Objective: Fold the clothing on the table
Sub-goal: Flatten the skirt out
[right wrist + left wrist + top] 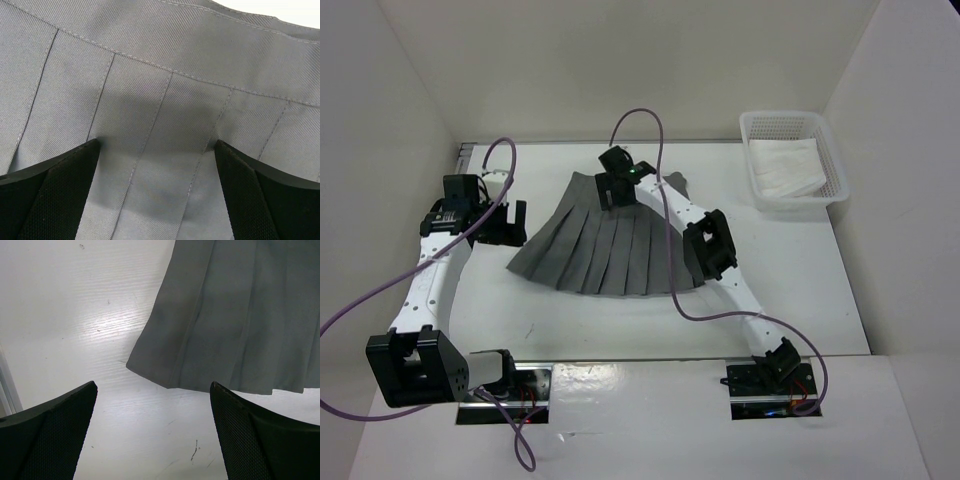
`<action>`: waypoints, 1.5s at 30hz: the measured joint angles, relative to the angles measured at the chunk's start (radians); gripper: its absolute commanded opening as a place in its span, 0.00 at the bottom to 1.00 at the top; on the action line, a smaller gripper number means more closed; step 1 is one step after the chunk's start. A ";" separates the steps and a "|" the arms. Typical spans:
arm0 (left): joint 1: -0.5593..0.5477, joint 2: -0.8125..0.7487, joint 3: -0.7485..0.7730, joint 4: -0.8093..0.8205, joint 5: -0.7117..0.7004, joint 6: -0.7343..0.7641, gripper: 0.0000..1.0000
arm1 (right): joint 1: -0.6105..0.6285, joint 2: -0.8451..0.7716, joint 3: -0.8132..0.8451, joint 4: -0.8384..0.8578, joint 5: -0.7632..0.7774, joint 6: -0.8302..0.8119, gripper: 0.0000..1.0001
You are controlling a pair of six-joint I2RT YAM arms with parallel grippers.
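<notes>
The clothing is a grey pleated skirt spread flat like a fan in the middle of the white table, waistband at the back. My right gripper stands open right over the waistband area, its fingertips pressing on or just above the pleats below the stitched band. My left gripper is open just left of the skirt's left hem corner, over bare tabletop, with nothing between its fingers.
A white mesh basket holding a white cloth stands at the back right. White walls close in the left, back and right. Purple cables loop off both arms. A metal rail runs along the near edge.
</notes>
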 measured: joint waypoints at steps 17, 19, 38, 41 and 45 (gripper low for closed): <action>0.010 0.000 0.000 -0.004 -0.012 0.000 0.99 | 0.002 -0.426 -0.766 0.283 -0.088 -0.059 0.99; 0.013 0.002 0.000 -0.004 -0.011 -0.001 0.99 | 0.013 -0.439 -0.789 0.294 -0.077 -0.060 0.99; 0.019 0.004 0.000 -0.005 -0.008 -0.001 0.99 | 0.254 -0.568 -0.992 0.380 0.005 -0.205 0.99; 0.019 0.004 0.000 -0.005 0.005 0.000 0.99 | 0.250 -0.588 -1.008 0.369 -0.009 -0.246 0.99; 0.019 0.021 0.005 -0.006 0.053 0.011 0.99 | 0.224 -0.643 -0.988 0.278 -0.111 -0.305 0.99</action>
